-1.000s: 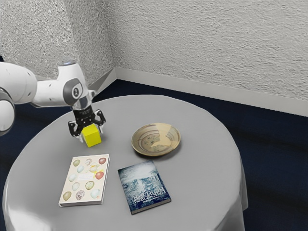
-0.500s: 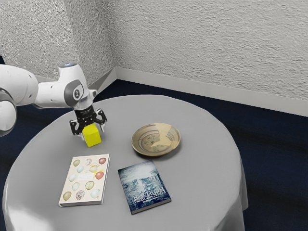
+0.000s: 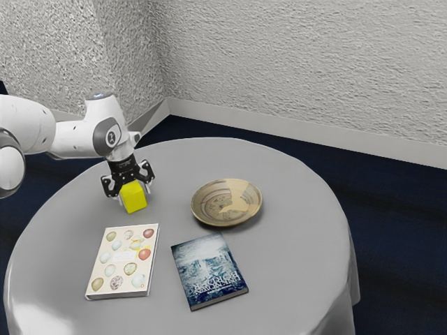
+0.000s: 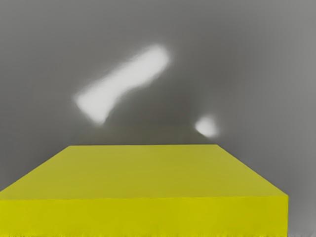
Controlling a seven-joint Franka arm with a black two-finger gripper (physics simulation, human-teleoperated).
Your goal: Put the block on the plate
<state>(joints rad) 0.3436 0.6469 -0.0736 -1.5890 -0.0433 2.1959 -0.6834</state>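
The step in hand looks like securing the yellow cube-shaped block (image 3: 135,199), tucked at the black two-finger gripper (image 3: 134,194); whether it is pinched, I cannot tell. Next calls for a firm grip, then a lift toward the shallow, round tan plate (image 3: 225,204).

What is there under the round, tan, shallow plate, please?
Around the round, tan plate, the grey, cloth-covered table can be seen. The spot directly beneath is covered, so I cannot tell what is there.
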